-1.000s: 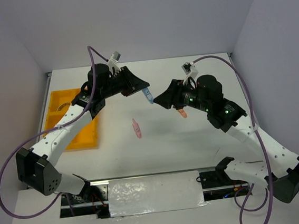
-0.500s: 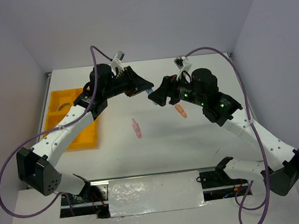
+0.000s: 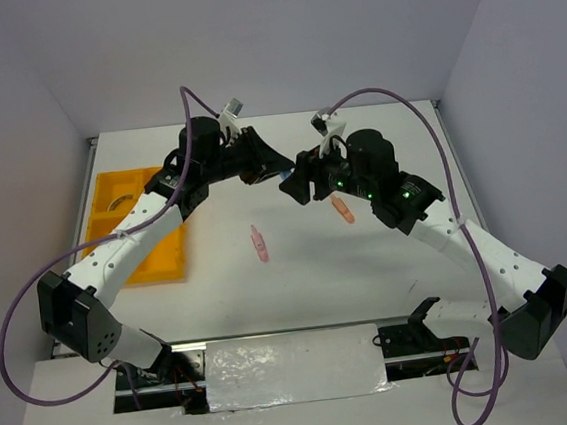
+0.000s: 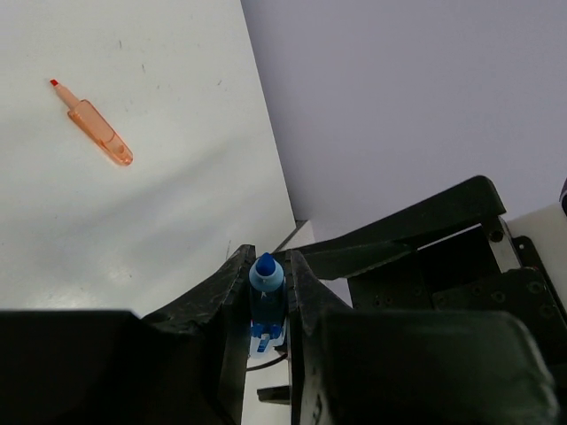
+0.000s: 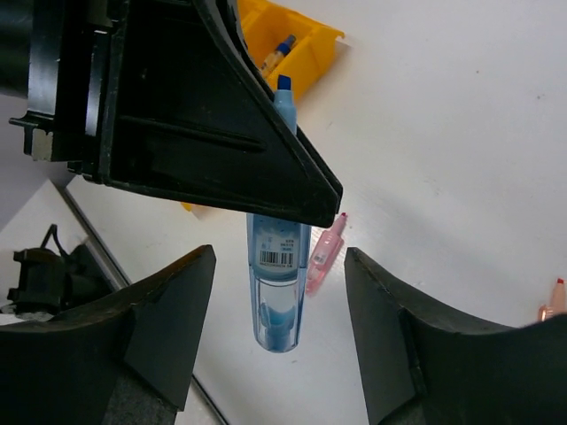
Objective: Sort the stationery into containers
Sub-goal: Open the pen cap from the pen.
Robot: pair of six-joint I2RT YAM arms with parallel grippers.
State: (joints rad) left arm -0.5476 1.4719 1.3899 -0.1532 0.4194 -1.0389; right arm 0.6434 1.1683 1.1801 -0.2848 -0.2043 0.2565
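Nearest me, mid-table, the pink highlighter [image 3: 257, 243] lies flat. The orange highlighter [image 3: 341, 208] is just beyond, to its right. Neither has shifted in the last sec.

Further on, twd the far edge, my L claw [image 4: 267, 257] is clamped on the blue highlighter [image 5: 278, 283], held up off the table. My R claw [image 3: 296, 184] has its fingers wide apart either side of it, not touching. R arm has swung in closer since 1 s ago.

Looks like a handover, L to R. Next: R closes on it, then L lets go.
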